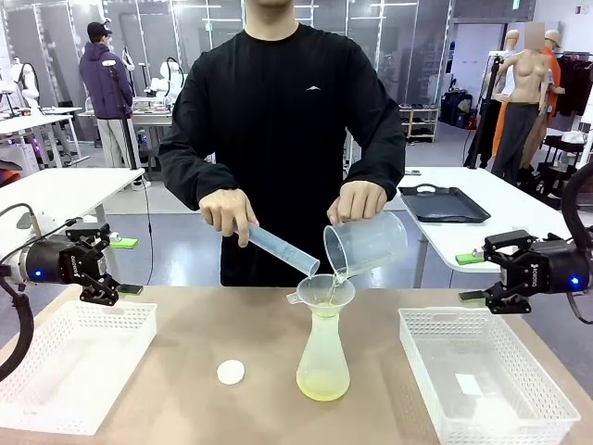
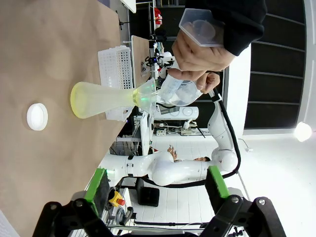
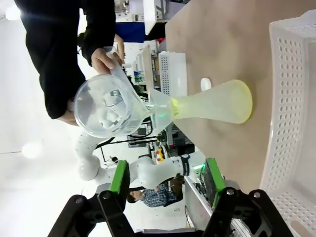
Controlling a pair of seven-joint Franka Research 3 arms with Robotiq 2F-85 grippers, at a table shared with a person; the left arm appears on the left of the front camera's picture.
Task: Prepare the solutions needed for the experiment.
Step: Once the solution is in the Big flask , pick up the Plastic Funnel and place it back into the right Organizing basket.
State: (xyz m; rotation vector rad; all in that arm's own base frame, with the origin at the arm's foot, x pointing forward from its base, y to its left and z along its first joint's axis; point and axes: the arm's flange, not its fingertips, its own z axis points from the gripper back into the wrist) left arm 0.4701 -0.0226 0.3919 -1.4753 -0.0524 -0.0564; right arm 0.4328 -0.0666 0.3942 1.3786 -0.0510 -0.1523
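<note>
A translucent conical flask (image 1: 323,357) stands mid-table with a funnel (image 1: 321,293) in its neck and a shallow layer of pale yellow solution (image 1: 323,386) at its bottom. The person tips a clear beaker (image 1: 364,244) over the funnel with one hand and holds a graduated cylinder (image 1: 278,250) in the other. My left gripper (image 1: 125,266) hovers open at the left, above the table's far edge. My right gripper (image 1: 470,277) hovers open at the right. Both wrist views look at the flask (image 2: 103,100) (image 3: 212,102) past open, empty grippers (image 2: 157,185) (image 3: 168,178).
A white round cap (image 1: 231,372) lies on the table left of the flask. A white perforated basket (image 1: 69,362) sits at the front left and another (image 1: 482,371) at the front right. Bare tabletop lies between them around the flask.
</note>
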